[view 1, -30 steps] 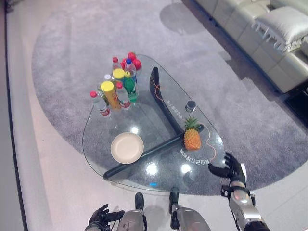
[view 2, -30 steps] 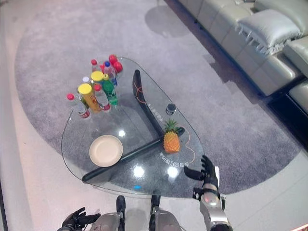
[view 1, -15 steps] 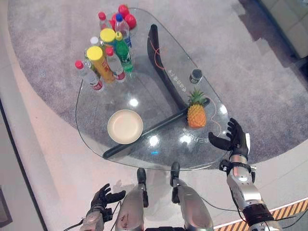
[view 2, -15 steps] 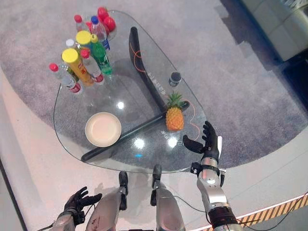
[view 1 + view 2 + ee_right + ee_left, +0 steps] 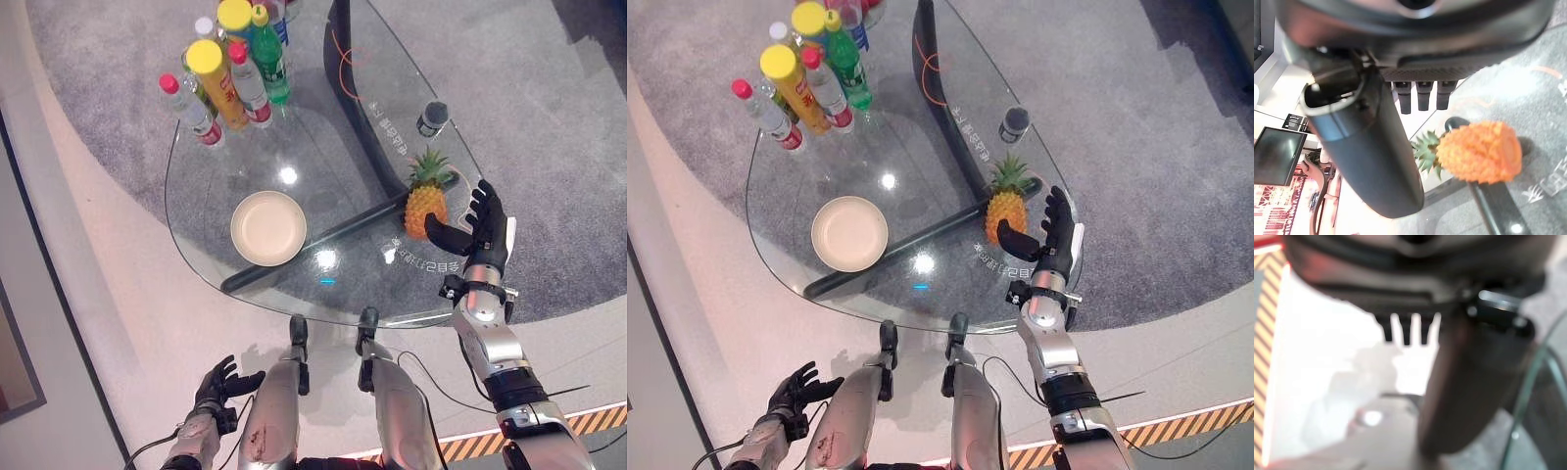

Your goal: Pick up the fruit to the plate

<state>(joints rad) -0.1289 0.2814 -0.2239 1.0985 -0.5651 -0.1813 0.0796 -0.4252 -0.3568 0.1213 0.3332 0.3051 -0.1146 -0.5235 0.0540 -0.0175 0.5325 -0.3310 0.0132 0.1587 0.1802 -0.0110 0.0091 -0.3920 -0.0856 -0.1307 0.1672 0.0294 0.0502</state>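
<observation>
The stiff, rough pineapple (image 5: 425, 205), likely heavy, is best gripped round its body by the spread, empty right hand (image 5: 483, 233) beside it.

White print on glass table (image 5: 196, 211) — unreadable.

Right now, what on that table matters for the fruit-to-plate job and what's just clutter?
Job:
- pineapple, lying on its side on the glass table
- plate, bare
- right hand, open, right beside the pineapple

Clutter:
- bottles, clustered at the far left
- small dark cup, beyond the pineapple
- left hand, open, low beside the table
</observation>
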